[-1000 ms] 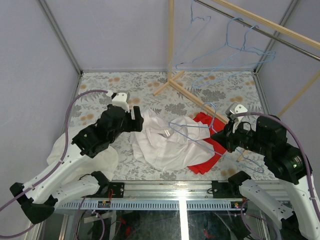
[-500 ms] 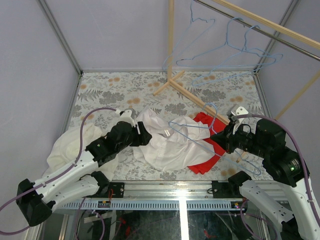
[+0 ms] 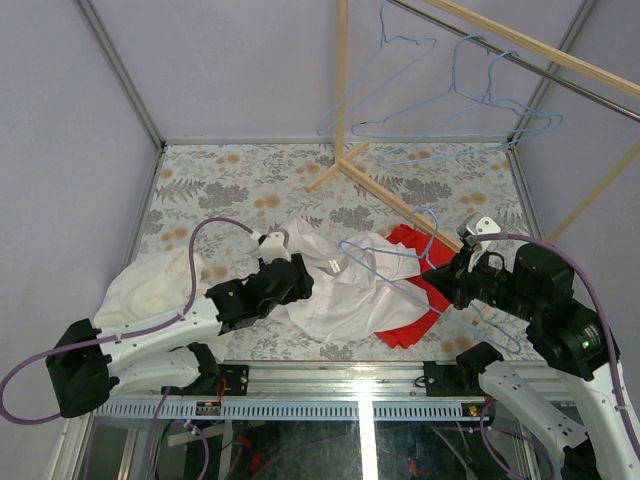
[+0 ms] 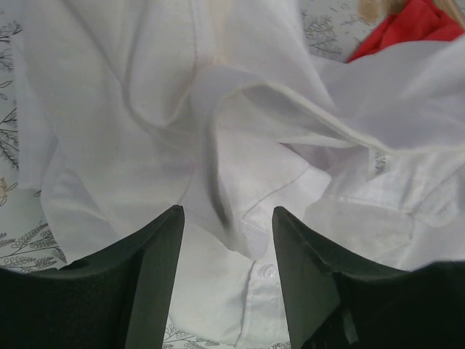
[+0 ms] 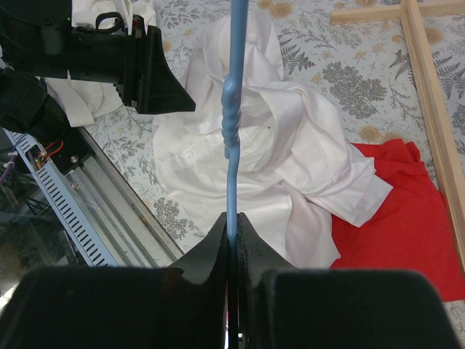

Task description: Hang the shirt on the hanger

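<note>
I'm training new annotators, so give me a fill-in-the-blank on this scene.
The right end effector is shut on the ____ hanger. The cloth partly under the white shirt is ____. The left end effector faces the shirt with its jaws ____.
Missing: blue, red, open.

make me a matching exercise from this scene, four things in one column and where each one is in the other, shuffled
Things
1. shirt
2. red cloth
3. blue wire hanger
4. off-white garment

Places
A. clamped in the right gripper
B. at the left edge of the table
C. crumpled mid-table, below the open left gripper
D. partly covered by the shirt

Pairs: 1-C, 2-D, 3-A, 4-B
</note>
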`<state>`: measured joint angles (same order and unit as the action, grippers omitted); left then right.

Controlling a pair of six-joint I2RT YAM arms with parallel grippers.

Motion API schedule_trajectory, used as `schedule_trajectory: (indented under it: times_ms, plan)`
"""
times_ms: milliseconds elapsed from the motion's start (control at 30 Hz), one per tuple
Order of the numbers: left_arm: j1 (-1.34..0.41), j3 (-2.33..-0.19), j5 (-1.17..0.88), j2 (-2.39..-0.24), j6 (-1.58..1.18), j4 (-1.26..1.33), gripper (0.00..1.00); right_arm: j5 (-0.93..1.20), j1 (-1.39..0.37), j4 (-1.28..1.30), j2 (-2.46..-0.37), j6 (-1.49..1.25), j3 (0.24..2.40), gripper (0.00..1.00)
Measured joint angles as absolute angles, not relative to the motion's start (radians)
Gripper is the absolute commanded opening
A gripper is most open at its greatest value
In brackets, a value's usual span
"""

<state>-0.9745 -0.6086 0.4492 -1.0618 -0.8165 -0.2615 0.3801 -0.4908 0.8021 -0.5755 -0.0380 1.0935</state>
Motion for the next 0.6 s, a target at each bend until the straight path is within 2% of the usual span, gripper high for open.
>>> schedule_trajectory:
  times_ms: [133,300,600]
  plan:
    - [-0.974,-0.608,0.502,-1.102,-0.861,-0.263,0.47,0.381,-0.491,0.8,-0.572,-0.038,1.089,0.0]
    - [-0.975,-0.609,0.509,-1.155,-0.865,-0.229,0.28,0.382,-0.491,0.8,-0.57,-0.038,1.088,0.0]
    - [-0.975,-0.69,0.552,-1.174,-0.802,-0.255,0.07,0.395,-0.491,0.825,-0.557,-0.002,1.089,0.0]
